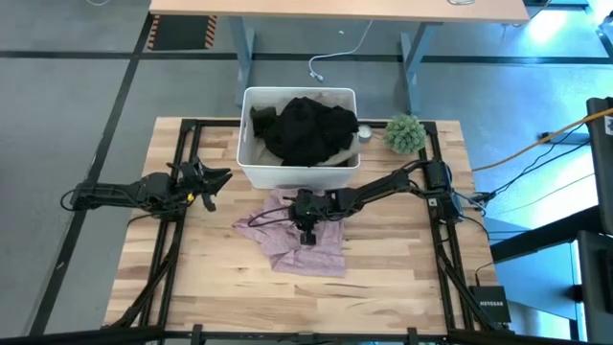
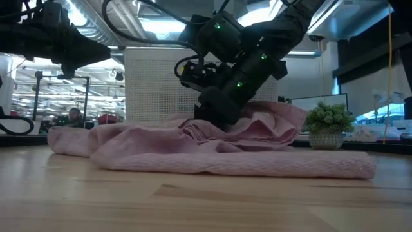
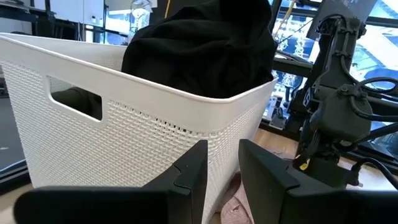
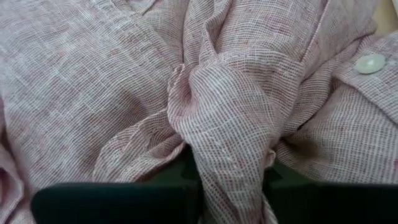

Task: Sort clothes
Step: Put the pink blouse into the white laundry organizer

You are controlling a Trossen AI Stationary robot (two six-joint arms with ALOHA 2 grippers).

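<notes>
A mottled pink garment (image 1: 299,240) lies crumpled on the wooden table in front of the white tub (image 1: 251,163); it also shows in the low view (image 2: 225,154). My right gripper (image 1: 306,233) stands over its middle, pointing down, shut on a bunch of its cloth. Black clothes (image 1: 306,129) are heaped in the tub, with a bit of beige cloth (image 1: 342,153) beside them. My left gripper (image 1: 222,180) is open and empty, held above the table to the left of the tub, facing the tub's wall (image 3: 124,137). My right gripper pinches a raised, gathered fold of the pink garment (image 4: 230,149) between its two fingers, several layers bunched together. The fingers come from above, pointing down (image 2: 215,119). The rest of the garment lies slack on the table all around the hold.
A small green bushy plant (image 1: 405,132) stands at the tub's right, near the right arm's base. Black frame rails run along both sides of the table (image 1: 177,240). Bare wood lies in front of the garment (image 1: 383,278).
</notes>
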